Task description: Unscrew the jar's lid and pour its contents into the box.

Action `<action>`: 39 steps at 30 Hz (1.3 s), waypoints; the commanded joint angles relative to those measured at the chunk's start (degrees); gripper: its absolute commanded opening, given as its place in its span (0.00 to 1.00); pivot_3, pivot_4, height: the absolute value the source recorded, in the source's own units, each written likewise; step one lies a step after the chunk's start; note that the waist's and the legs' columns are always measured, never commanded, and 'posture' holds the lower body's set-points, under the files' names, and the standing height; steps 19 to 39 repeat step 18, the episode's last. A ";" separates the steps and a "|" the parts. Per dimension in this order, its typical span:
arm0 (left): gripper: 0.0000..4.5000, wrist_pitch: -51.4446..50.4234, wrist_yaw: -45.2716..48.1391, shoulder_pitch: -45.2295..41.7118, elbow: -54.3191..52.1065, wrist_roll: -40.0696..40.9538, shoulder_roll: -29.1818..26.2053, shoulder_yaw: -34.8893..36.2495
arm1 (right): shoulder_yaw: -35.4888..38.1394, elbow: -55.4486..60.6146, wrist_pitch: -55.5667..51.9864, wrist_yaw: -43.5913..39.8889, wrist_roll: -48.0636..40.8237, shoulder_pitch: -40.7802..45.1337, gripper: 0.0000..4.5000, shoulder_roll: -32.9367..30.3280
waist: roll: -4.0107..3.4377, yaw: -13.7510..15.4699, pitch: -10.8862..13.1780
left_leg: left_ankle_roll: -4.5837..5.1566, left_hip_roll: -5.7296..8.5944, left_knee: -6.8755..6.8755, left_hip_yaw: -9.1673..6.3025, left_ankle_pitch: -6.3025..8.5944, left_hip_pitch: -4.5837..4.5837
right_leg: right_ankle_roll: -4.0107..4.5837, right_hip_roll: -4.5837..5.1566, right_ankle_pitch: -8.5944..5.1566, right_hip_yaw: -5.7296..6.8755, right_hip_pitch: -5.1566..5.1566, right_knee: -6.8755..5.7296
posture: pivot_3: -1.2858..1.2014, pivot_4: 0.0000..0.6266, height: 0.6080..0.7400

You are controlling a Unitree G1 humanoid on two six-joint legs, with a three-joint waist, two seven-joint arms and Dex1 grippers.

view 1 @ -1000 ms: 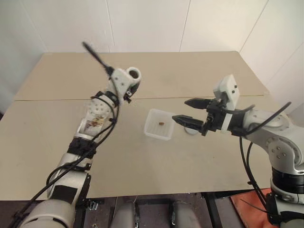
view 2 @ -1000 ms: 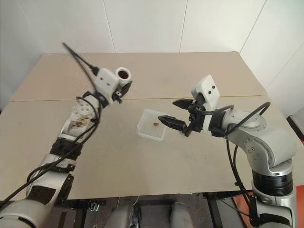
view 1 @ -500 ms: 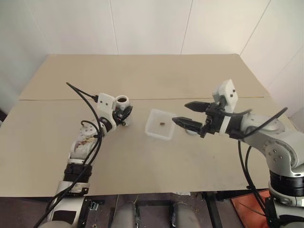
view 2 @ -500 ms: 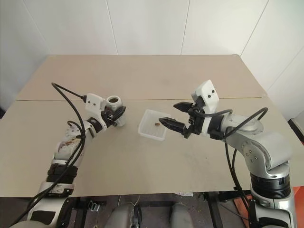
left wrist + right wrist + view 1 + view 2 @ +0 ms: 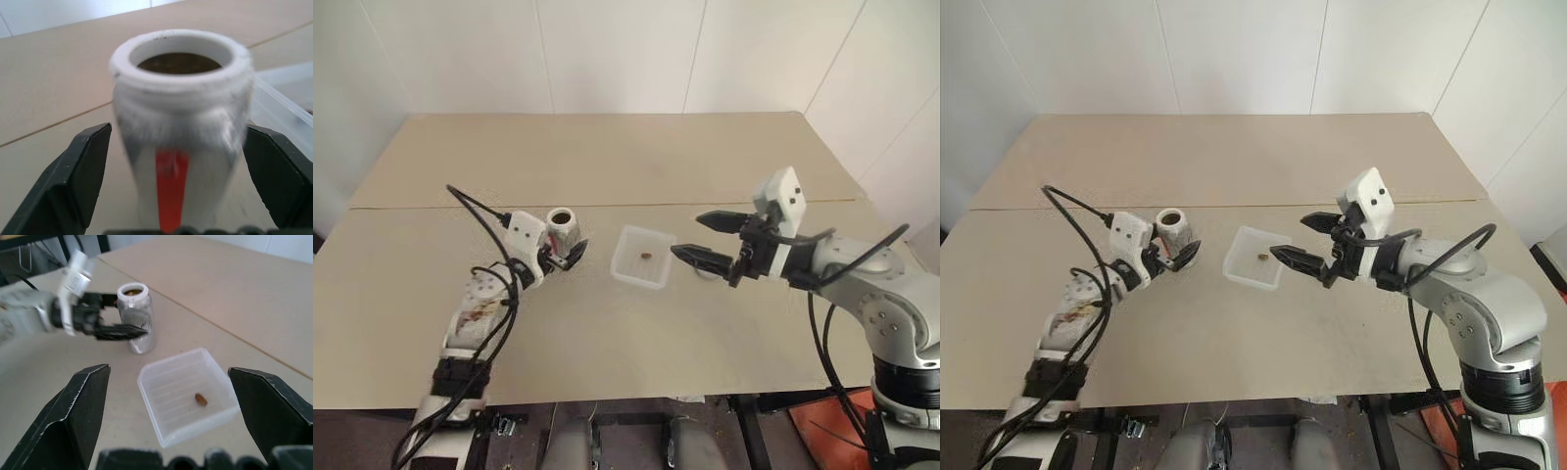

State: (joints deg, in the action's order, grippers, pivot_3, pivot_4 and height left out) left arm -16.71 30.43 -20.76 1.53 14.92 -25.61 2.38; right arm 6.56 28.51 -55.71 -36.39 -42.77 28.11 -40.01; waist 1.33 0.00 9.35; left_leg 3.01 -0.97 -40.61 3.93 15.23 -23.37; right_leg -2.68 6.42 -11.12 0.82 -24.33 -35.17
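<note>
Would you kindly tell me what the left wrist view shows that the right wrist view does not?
Left wrist view: the red-orange label on the small silvery-clear cylindrical jar. Right wrist view: the tiny dark brown piece lying in the shallow translucent white plastic box, and the open right gripper. Shared: the jar upright, uncapped, flanked by the open left gripper, beside the box on the beige table.

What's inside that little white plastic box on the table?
The box holds one tiny dark brown piece, lying on its ribbed floor toward one side. Nothing else is in it, and nothing covers it, so the whole inside is visible.
</note>
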 commanded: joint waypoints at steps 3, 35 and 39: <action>0.99 -6.23 9.68 10.22 -16.47 9.63 -10.63 10.47 | 0.54 0.99 8.30 -3.98 5.36 -5.50 1.00 -4.25 | 0.01 -0.23 0.00 | 0.00 -0.04 0.06 0.01 0.00 0.01 | 0.00 0.01 0.00 -0.01 -0.02 0.03 | 0.52 0.24 1.00; 0.99 -6.82 17.47 18.67 -26.39 20.32 -18.36 20.98 | 8.08 -6.73 24.26 -14.86 10.26 -16.08 1.00 -9.51 | -0.01 0.47 -0.01 | -0.09 0.00 0.29 0.12 -0.04 0.27 | 0.05 -0.09 -0.04 -0.11 0.09 0.14 | 0.52 0.24 1.00; 0.99 -6.82 17.47 18.67 -26.39 20.32 -18.36 20.98 | 8.08 -6.73 24.26 -14.86 10.26 -16.08 1.00 -9.51 | -0.01 0.47 -0.01 | -0.09 0.00 0.29 0.12 -0.04 0.27 | 0.05 -0.09 -0.04 -0.11 0.09 0.14 | 0.52 0.24 1.00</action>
